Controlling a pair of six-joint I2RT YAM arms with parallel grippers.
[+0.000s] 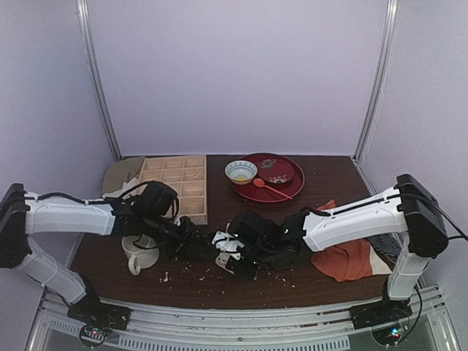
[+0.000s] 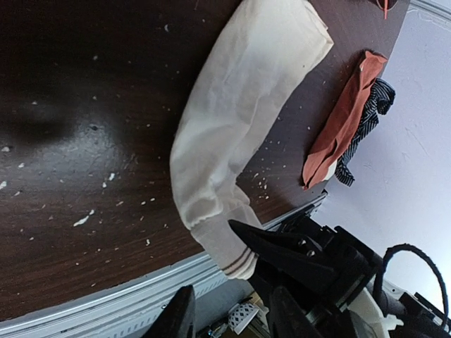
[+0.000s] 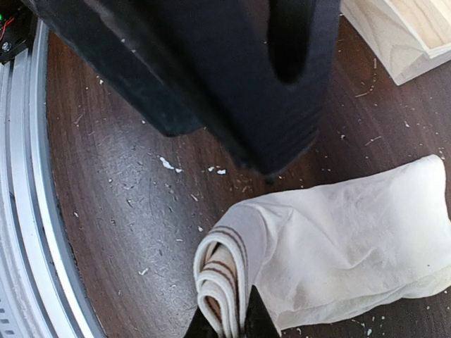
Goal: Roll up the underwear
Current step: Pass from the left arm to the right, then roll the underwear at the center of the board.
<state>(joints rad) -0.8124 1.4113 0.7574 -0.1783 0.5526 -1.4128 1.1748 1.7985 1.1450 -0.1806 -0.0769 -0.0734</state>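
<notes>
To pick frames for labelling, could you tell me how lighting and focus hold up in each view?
Left wrist: the underwear is sharp and evenly lit, with a soft glare on the table at left. Right wrist: its rolled end is crisp, but a dark blurred shape fills the top. Top view: dim, the cloth almost lost against the dark table.
</notes>
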